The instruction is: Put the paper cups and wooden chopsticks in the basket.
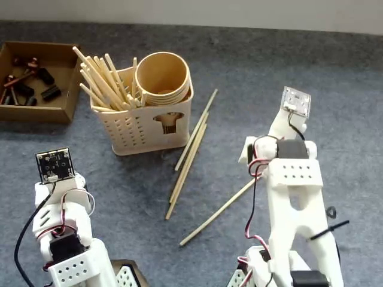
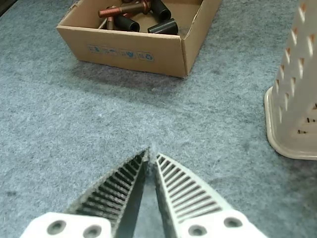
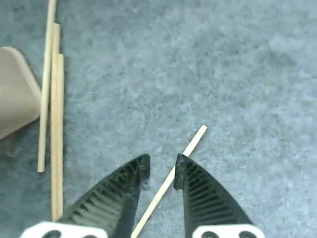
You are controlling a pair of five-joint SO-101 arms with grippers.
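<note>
Paper cups (image 1: 163, 75): tan, nested in a stack, standing in the basket's right half.
Basket (image 1: 143, 128): cream perforated plastic, near the desk's far edge.
Chopsticks in basket (image 1: 102, 78): pale wood, a leaning bundle.
Loose chopsticks (image 1: 190, 158): three lying just right of the basket.
Single chopstick (image 3: 190, 144): lies diagonally between the right gripper's jaws.
Right gripper (image 3: 162, 166): spread.
Left gripper (image 2: 150, 156): pressed together above the desk.
Cardboard box (image 2: 148, 49): holds bolts, far-left corner.
</note>
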